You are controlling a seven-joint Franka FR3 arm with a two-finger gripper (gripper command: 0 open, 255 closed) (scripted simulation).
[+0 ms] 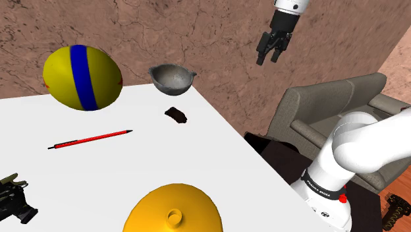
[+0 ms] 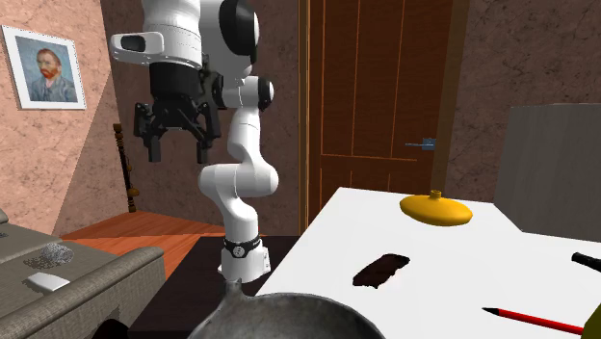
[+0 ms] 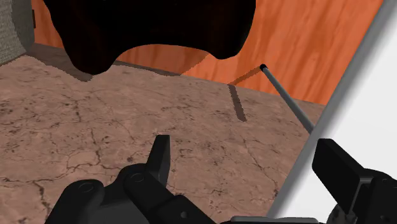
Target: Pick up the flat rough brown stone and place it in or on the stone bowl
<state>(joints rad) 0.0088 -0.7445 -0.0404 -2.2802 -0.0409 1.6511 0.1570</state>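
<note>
White table (image 1: 197, 171) takes the lower left of the shoulder view. Yellow ball with blue stripe (image 1: 82, 77) upper left. Grey bowl (image 1: 172, 77) top centre, at the table's far edge. Gripper (image 1: 268, 59) upper right, fingers apart, empty. Flat dark brown stone (image 1: 176, 115) on the table just below the bowl, not touching.

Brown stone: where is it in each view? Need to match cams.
Shoulder view: stone on the white table, just below the grey bowl in frame.
Second exterior view: lower middle, beyond the bowl.
Wrist view: stone not in sight.
Shared landmark: the white table.
</note>
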